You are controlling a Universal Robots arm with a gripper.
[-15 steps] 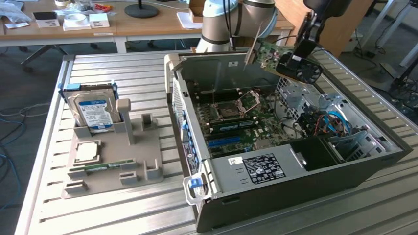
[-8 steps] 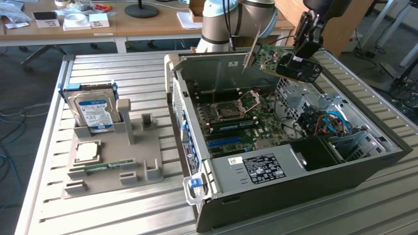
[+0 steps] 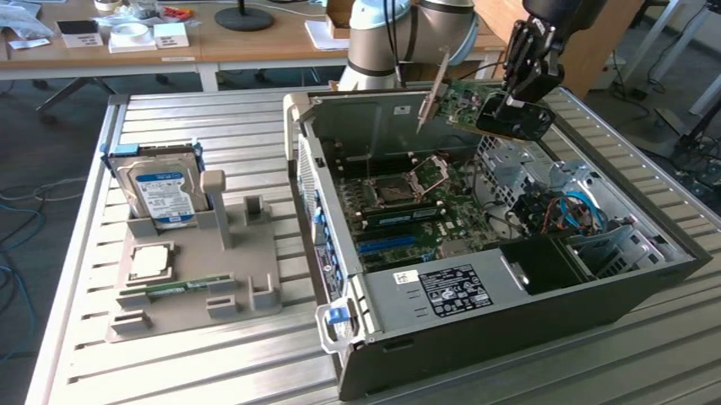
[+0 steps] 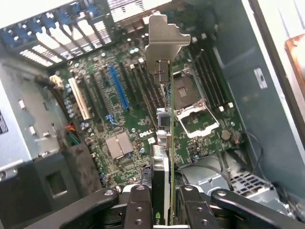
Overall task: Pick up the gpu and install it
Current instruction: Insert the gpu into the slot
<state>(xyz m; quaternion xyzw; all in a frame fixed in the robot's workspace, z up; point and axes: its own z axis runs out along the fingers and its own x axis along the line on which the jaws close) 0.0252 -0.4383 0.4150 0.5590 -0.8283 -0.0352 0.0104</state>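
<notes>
The gpu [image 3: 460,99] hangs in the air above the open computer case [image 3: 529,316], near its back wall. Its metal bracket [image 3: 431,94] points toward the exterior view's left. My gripper [image 3: 515,111] is shut on the card's black cooler end. In the wrist view the gpu [image 4: 164,138] is a thin strip seen edge-on, with its silver bracket [image 4: 164,40] at the far end. The black fingers [image 4: 138,207] clamp it from both sides. Below it lie the motherboard [image 4: 128,124], a blue slot [image 4: 119,88] and the bare CPU socket [image 4: 193,112].
On the exterior view's left, a grey fixture tray [image 3: 242,261] holds a hard drive [image 3: 164,194], a CPU [image 3: 152,261] and a green memory stick [image 3: 181,287]. Blue cables [image 3: 580,211] and a drive cage [image 3: 541,261] sit inside the case. The arm's base [image 3: 389,42] stands behind the case.
</notes>
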